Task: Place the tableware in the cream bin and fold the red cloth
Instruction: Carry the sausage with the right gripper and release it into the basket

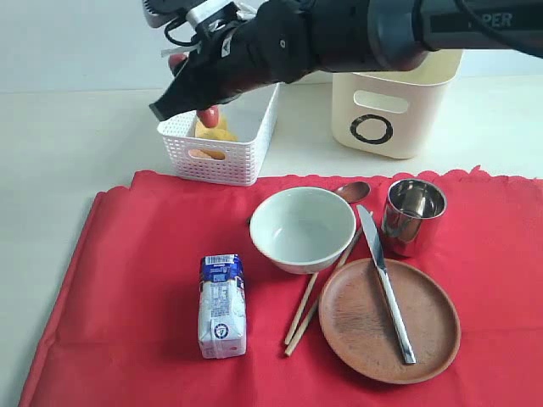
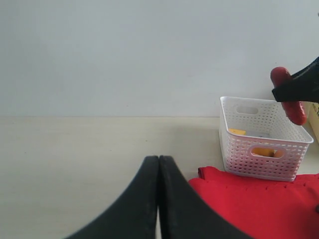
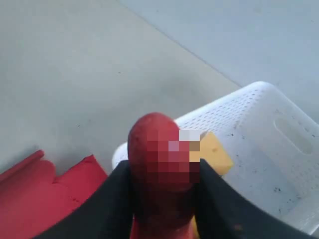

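The red cloth (image 1: 127,288) lies flat on the table. On it sit the pale bowl (image 1: 303,227), steel cup (image 1: 413,216), brown plate (image 1: 365,326) with the knife (image 1: 386,284) across it, the spoon (image 1: 353,192) behind the bowl, and chopsticks (image 1: 307,309). Behind the cloth stands the cream bin (image 1: 394,106). My right gripper (image 1: 193,89) reaches across and hangs over the white basket (image 1: 221,148), shut on a red sausage (image 3: 154,149). The left gripper (image 2: 159,159) is shut and empty over bare table beside the cloth's corner (image 2: 249,209); the exterior view does not show it.
A small milk carton (image 1: 222,305) lies on the cloth left of the bowl. The white perforated basket (image 2: 259,154) holds yellow cheese (image 3: 212,152) and other food. The right arm spans the back of the scene, above the cream bin.
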{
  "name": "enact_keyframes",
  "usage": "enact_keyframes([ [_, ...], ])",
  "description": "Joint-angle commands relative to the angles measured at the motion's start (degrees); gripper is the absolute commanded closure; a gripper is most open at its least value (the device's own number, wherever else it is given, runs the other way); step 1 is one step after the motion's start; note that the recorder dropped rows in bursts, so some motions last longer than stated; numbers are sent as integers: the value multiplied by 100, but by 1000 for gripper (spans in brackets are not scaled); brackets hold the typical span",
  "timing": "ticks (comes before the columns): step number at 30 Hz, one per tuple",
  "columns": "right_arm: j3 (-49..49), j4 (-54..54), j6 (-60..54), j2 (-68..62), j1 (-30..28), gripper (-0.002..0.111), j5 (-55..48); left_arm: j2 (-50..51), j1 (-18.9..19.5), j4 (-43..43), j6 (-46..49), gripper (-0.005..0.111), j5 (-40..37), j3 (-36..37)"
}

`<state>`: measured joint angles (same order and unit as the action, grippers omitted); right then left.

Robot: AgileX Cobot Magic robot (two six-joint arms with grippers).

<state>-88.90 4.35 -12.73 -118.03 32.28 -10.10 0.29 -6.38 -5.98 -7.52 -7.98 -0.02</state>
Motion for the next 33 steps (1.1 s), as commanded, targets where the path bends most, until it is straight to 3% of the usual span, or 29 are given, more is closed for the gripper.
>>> enact_keyframes([
  [1,-12,-26,258,-190,-193,108,434,-29,8,21,1,106,11,2],
  [12,-12,-26,287,-649,-363,106,711,-29,8,21,-14,106,11,2],
  [24,-12,-17,287,-765,-363,69,838,-29,8,21,-14,106,11,2],
  [33,-12,-17,287,-765,-363,54,803,-29,8,21,-14,106,11,2],
])
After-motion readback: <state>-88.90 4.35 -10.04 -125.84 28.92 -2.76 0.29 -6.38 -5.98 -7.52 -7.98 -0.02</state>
